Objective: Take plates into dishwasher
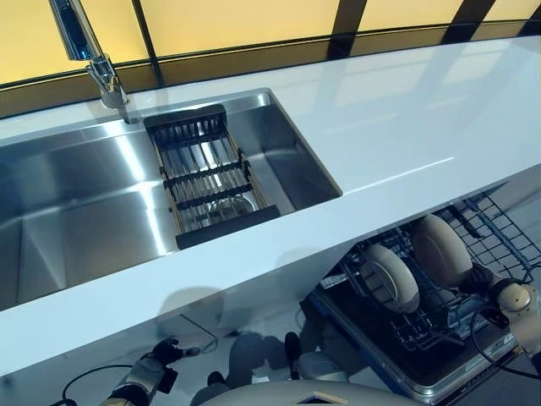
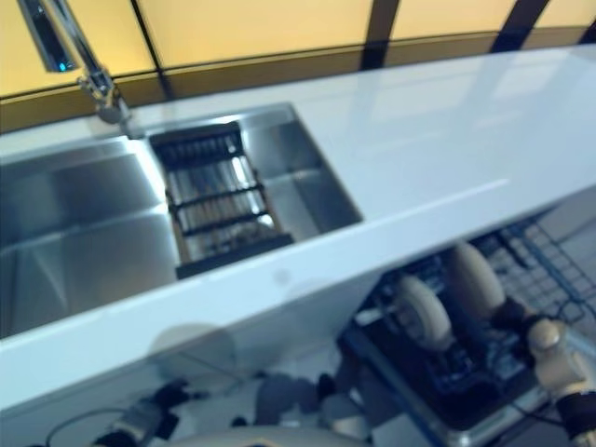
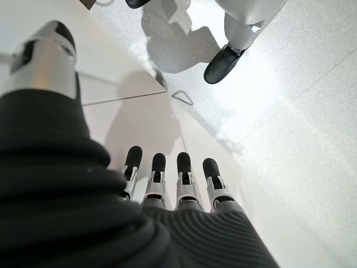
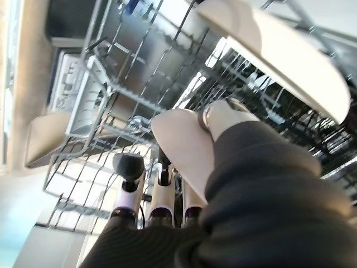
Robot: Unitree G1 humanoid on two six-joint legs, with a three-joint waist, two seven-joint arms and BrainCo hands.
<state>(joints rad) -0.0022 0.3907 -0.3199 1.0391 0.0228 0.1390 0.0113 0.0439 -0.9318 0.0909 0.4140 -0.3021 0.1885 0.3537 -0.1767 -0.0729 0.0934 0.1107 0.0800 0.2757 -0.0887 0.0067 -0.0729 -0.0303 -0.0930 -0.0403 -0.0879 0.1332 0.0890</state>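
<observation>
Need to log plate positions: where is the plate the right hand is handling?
In the left eye view, lower right: the plate stands upright in the dishwasher rack, beside a second plate, with the right hand on it.

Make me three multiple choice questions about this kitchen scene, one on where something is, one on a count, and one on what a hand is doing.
1. Where does the black slatted rack sit?
A. Across the sink
B. On the counter
C. Inside the dishwasher

2. How many plates stand in the dishwasher rack?
A. None
B. Two
C. Five

3. What is the right hand doing?
A. Hanging empty
B. Gripping the tap
C. Holding a plate

Answers:
1. A, the rack spans the steel sink beside the tap.
2. B, the eye views show a near plate and a far plate on edge below the counter.
3. C, the right wrist view shows its thumb pressed on a plate's rim, while the left hand is empty.
</observation>
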